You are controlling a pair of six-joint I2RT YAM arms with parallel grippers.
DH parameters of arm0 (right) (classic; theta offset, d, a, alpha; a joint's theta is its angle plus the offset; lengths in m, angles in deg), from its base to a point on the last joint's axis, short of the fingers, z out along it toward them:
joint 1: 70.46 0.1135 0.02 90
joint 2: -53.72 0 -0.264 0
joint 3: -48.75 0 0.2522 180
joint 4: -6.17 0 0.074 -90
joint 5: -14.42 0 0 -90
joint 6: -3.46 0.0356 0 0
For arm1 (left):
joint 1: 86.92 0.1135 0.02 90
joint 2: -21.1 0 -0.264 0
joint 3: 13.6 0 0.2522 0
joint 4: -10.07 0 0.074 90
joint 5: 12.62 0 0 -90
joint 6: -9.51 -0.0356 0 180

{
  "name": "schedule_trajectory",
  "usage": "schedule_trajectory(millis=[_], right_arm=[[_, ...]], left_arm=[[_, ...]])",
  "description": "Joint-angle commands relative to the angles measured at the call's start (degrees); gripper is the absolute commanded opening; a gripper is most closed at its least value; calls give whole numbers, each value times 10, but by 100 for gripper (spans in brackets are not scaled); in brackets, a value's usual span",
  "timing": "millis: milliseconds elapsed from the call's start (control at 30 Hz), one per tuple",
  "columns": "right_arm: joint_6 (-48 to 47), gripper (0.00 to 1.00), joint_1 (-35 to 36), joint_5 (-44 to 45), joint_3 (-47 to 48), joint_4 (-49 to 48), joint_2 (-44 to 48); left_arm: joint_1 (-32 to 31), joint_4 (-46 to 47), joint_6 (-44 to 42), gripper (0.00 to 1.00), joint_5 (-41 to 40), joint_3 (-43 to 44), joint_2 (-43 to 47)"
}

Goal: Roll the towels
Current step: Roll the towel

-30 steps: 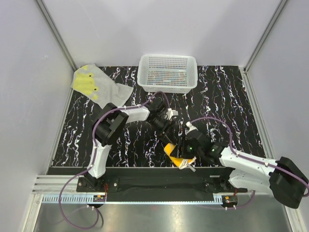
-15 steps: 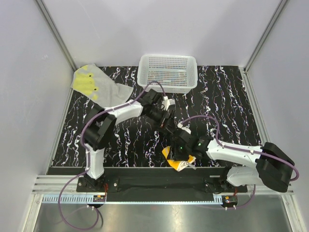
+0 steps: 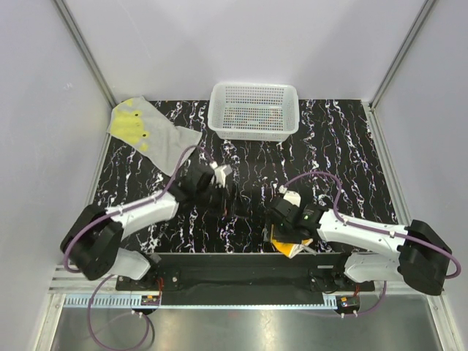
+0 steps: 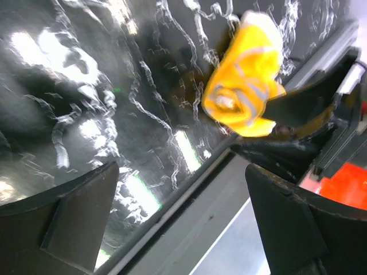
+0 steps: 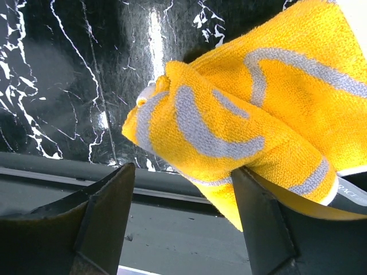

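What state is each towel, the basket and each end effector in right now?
orange towel, loosely bunched up, lying at the near edge of the table
grey towel, unrolled, spread out at the far left corner
basket, upright
left end effector, open, holding nothing
right end effector, open, fingertips at the orange towel
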Motion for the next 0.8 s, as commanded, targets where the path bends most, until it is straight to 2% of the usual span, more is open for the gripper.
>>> schedule_trajectory(millis=[0, 33, 133, 167, 233, 433, 567, 667, 767], right_arm=[[0, 75, 4, 17, -11, 17, 20], [-2, 75, 4, 9, -17, -18, 35], [4, 73, 4, -12, -48, -70, 124], [12, 72, 4, -7, -58, -73, 170], [23, 71, 3, 19, -60, -49, 207], [71, 70, -3, 101, -45, 72, 261], [108, 71, -4, 118, -58, 104, 286], [131, 70, -13, 112, -72, 118, 266], [147, 60, -14, 95, -94, 101, 241]], left_arm=[[-54, 225, 144, 99, -19, -89, 26], [-67, 309, 168, 99, -23, -108, 20], [-117, 433, 239, 99, -52, -140, -16], [-128, 460, 254, 99, -61, -146, -26], [-162, 514, 293, 99, -92, -148, -52], [-227, 554, 339, 99, -166, -127, -106], [-242, 548, 345, 99, -175, -105, -145], [-250, 533, 346, 98, -184, -96, -161], [-258, 514, 345, 93, -197, -87, -168]])
